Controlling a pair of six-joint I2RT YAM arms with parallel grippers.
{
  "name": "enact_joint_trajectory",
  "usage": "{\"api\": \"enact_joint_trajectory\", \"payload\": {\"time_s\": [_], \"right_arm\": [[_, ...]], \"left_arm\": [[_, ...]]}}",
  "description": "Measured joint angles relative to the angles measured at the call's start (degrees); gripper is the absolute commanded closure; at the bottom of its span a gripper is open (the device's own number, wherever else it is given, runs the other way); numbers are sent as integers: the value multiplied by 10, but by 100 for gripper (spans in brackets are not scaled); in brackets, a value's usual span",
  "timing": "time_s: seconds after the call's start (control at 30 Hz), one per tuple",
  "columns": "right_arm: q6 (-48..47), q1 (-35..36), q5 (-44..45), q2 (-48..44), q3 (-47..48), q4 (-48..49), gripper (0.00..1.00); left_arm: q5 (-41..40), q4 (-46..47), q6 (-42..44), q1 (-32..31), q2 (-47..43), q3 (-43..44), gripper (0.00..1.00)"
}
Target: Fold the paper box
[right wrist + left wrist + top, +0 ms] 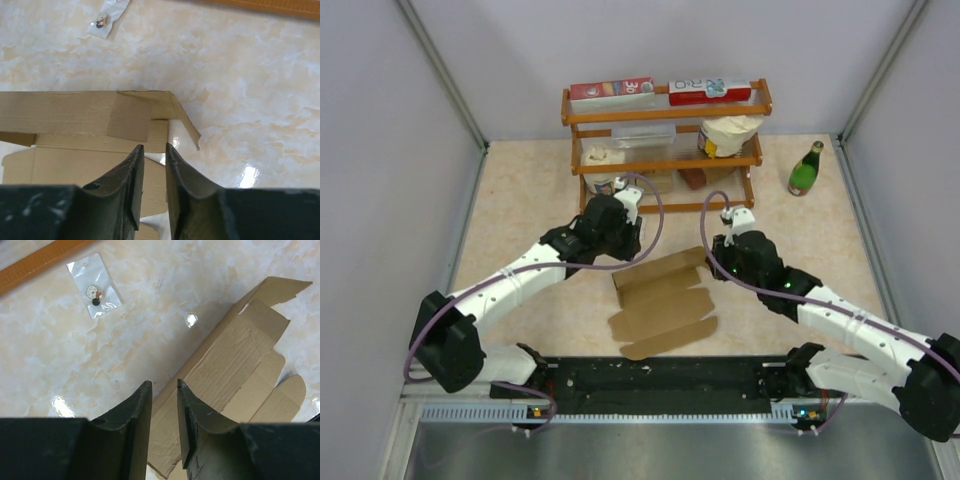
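The paper box [660, 300] lies as a partly folded brown cardboard blank in the middle of the table, its far side panel standing up and its near panels spread flat. My left gripper [620, 238] hovers over the box's far left corner. In the left wrist view [164, 385] its jaws stand a narrow gap apart with nothing between them, above the cardboard's edge [235, 360]. My right gripper [720, 255] hovers at the box's far right end. In the right wrist view [154, 146] its jaws are also a narrow gap apart and empty, above the cardboard [75, 112], where one end flap stands raised.
A wooden shelf [665, 140] with red-and-white cartons [612, 92] stands at the back. A green bottle [806, 170] stands at the back right. A small clear plastic bag [95, 285] lies on the table near the shelf. A black rail [660, 380] runs along the near edge.
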Motion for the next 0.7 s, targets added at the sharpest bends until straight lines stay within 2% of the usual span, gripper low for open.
{"api": "enact_joint_trajectory", "payload": {"time_s": [0.1, 0.27, 0.4, 0.7], "right_arm": [[42, 0, -7, 1, 0, -1, 86], [103, -13, -29, 22, 2, 7, 91], [129, -27, -49, 57, 17, 13, 94], [140, -42, -57, 108, 48, 29, 95]], "left_arm": [[10, 4, -6, 0, -1, -5, 82], [20, 13, -20, -7, -18, -38, 88], [20, 15, -26, -14, -23, -54, 91], [20, 19, -32, -16, -23, -57, 94]]}}
